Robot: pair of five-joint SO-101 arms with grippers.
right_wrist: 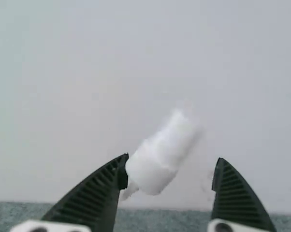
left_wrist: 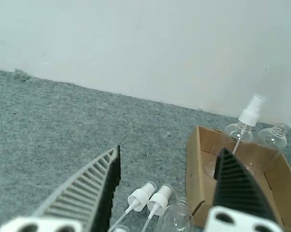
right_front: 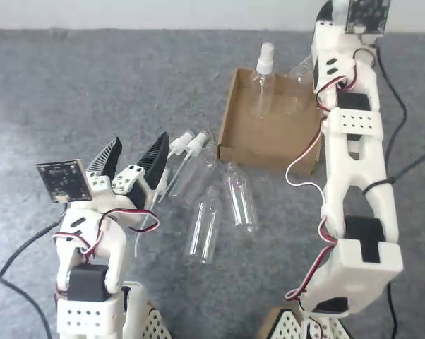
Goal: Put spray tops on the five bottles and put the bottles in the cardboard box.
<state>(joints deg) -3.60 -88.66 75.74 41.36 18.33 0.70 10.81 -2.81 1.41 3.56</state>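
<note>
Left gripper (right_front: 142, 138): jaws apart, empty, raised over left-middle of table.
Loose spray tops (right_front: 197, 143): just beyond; liable to roll if nudged.
Uncapped bottles (right_front: 204, 224): lying mid-table; rolling risk.
Cardboard box (right_front: 229, 116): far side, one capped bottle (right_front: 262, 88) inside.
Right gripper (right_wrist: 172, 160): jaws apart; white top (right_wrist: 160, 150) touching one jaw, may drop.
</note>
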